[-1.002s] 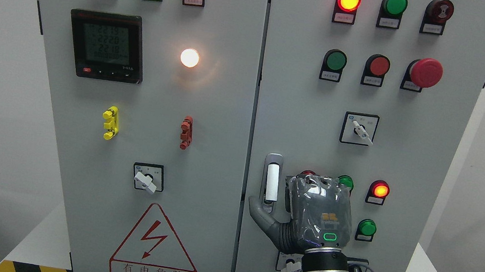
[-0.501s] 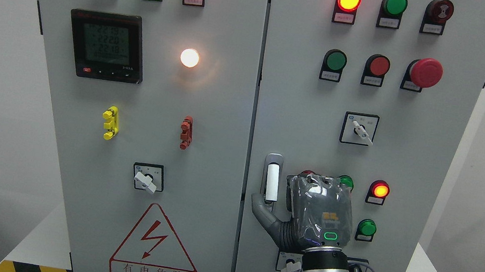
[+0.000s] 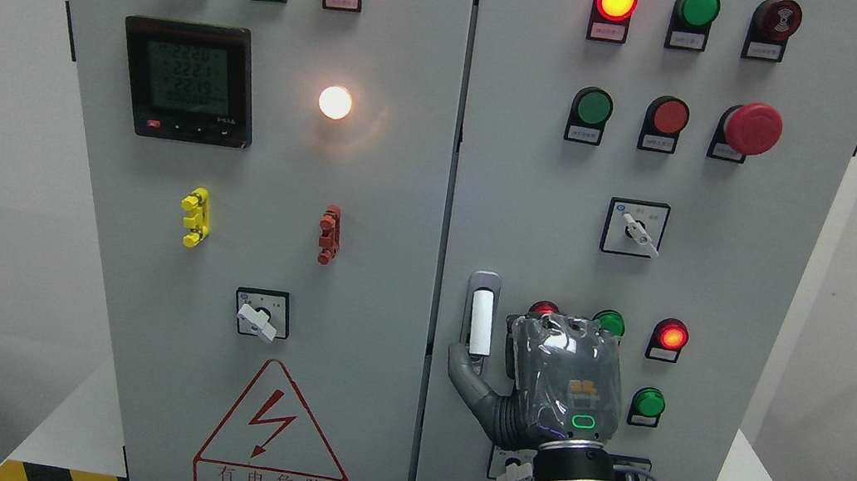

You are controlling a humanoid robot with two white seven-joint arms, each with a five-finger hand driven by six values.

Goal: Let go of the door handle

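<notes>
Right robot hand point(image 3: 544, 374) comes up from the bottom edge, right of centre, back of the palm toward the camera, wrapped in clear film with a small green light near the wrist. It sits against the lower part of the right cabinet door point(image 3: 731, 233). Thumb point(image 3: 465, 367) sticks out to the left, its tip at the bottom end of the door handle point(image 3: 481, 315), touching or very nearly so; cannot tell which. The other fingers are hidden behind the palm, so cannot tell whether the hand is wide or curled, or whether it grips anything.

Door handle: grey vertical plate with a white bar, upright, near the left edge of the right door, just left of the hand.

Just above the knuckles, a red lamp point(image 3: 545, 308) and a green button point(image 3: 611, 322) partly show. To the right, a lit red lamp point(image 3: 671, 336) and a green button point(image 3: 649, 402) below it. Higher up, a selector switch point(image 3: 635, 228) and a red mushroom button point(image 3: 753, 128).

Left door point(image 3: 254, 166) carries a digital meter point(image 3: 188, 81), a lit white lamp point(image 3: 335, 102) and a red-bordered lightning warning triangle point(image 3: 276, 433). Both doors look shut. No left arm in view.
</notes>
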